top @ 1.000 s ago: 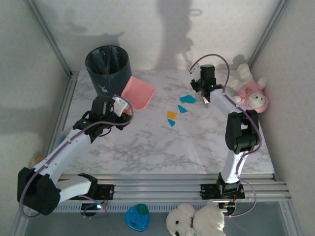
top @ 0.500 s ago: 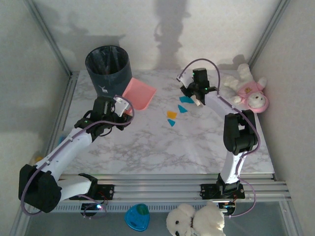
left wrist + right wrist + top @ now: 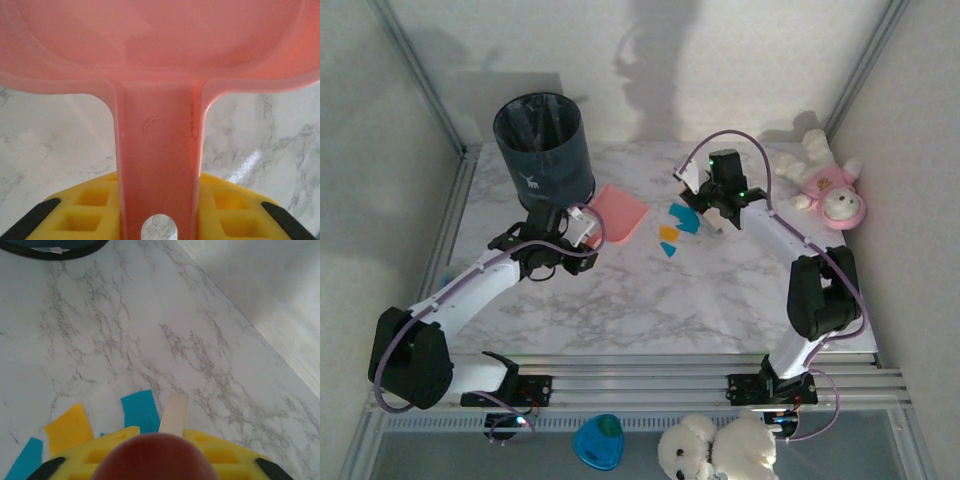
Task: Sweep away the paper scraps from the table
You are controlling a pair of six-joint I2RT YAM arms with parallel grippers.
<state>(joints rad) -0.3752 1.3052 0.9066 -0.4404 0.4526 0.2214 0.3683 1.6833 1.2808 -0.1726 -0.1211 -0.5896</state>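
My left gripper (image 3: 582,224) is shut on the handle (image 3: 157,165) of the pink dustpan (image 3: 620,214), whose pan (image 3: 150,40) lies low over the table (image 3: 620,300) with its mouth facing right. A short way right of it lie the paper scraps: a teal one (image 3: 682,218), an orange one (image 3: 668,233) and a small teal one (image 3: 668,249). My right gripper (image 3: 717,200) hangs just right of them, shut on a brush with a red-brown handle (image 3: 152,457) and a pale tip (image 3: 174,413). That tip touches the table beside a teal scrap (image 3: 140,410); a yellow scrap (image 3: 68,429) lies to the left.
A dark waste bin (image 3: 542,140) stands at the back left, just behind the dustpan. A pink-clad plush toy (image 3: 825,190) lies at the back right corner. Off the front rail sit a white plush (image 3: 715,450) and a blue object (image 3: 598,440).
My right gripper has swung left with the brush, pushing the big teal scrap towards the others. My left gripper has carried the dustpan right and nearer, closing on the scraps.
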